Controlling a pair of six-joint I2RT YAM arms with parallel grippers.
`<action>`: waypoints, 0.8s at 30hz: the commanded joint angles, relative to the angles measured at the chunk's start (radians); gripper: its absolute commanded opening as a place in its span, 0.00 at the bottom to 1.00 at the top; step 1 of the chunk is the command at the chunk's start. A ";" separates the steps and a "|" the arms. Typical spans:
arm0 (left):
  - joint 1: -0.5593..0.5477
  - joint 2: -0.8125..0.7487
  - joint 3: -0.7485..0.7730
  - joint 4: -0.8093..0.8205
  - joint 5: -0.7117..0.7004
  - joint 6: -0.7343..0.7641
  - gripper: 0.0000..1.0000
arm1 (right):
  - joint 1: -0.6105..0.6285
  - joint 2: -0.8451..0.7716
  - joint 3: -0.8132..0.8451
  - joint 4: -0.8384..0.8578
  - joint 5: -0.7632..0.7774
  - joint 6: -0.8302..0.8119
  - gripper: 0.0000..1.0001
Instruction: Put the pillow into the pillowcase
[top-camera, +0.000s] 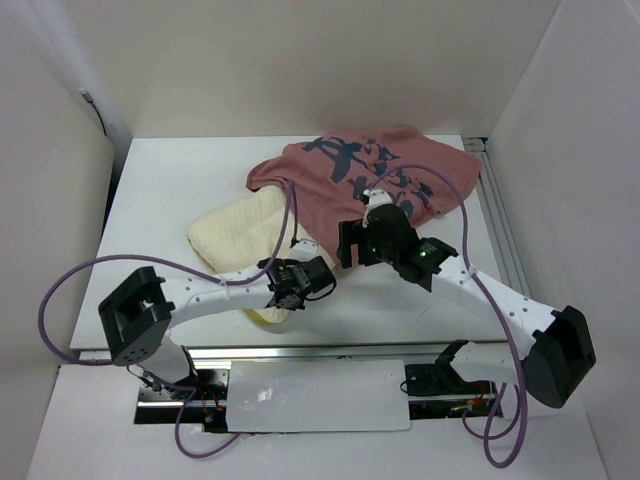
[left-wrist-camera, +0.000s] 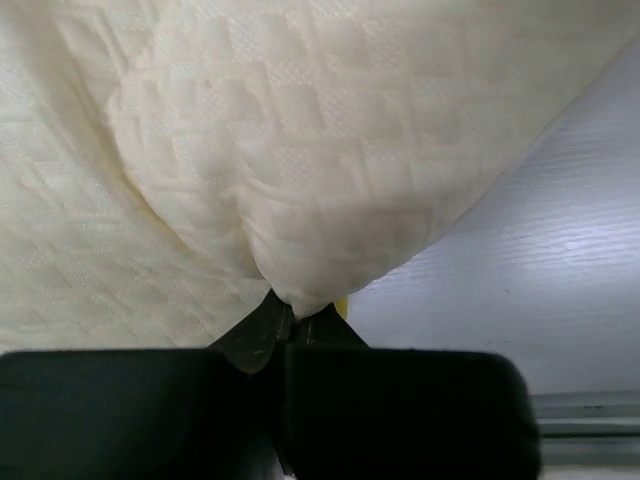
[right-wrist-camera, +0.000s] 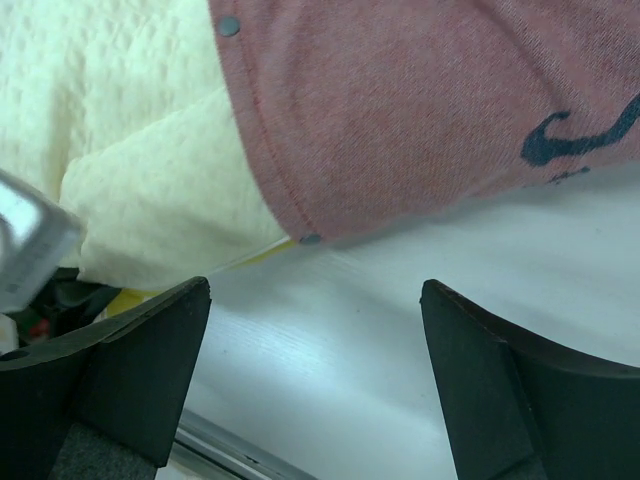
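The cream pillow (top-camera: 235, 235) lies at the table's middle left, its far end under the pillowcase (top-camera: 370, 175). The pillowcase shows its dusty pink-red side with dark calligraphy and lies crumpled at the back. My left gripper (top-camera: 280, 300) is shut on the pillow's near corner; in the left wrist view the gripper (left-wrist-camera: 290, 312) pinches a fold of textured pillow (left-wrist-camera: 300, 150). My right gripper (top-camera: 352, 245) is open and empty over bare table, just short of the pillowcase's hem. The right wrist view shows this gripper (right-wrist-camera: 315, 335), the hem (right-wrist-camera: 420, 110) with snap buttons, and the pillow (right-wrist-camera: 150, 200) going under it.
The white table (top-camera: 170, 180) is boxed in by white walls at the left, back and right. A metal rail (top-camera: 300, 350) runs along its near edge, by the arm bases. Purple cables loop from both arms.
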 joint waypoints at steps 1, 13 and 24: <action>0.004 -0.135 0.050 0.032 -0.035 0.039 0.00 | 0.044 -0.057 -0.041 -0.031 0.065 0.000 0.92; 0.004 -0.392 0.102 0.222 0.064 0.245 0.00 | 0.151 0.036 0.006 -0.011 0.253 0.051 0.73; 0.004 -0.412 0.102 0.231 0.064 0.254 0.00 | 0.133 0.201 0.164 -0.067 0.533 0.101 0.58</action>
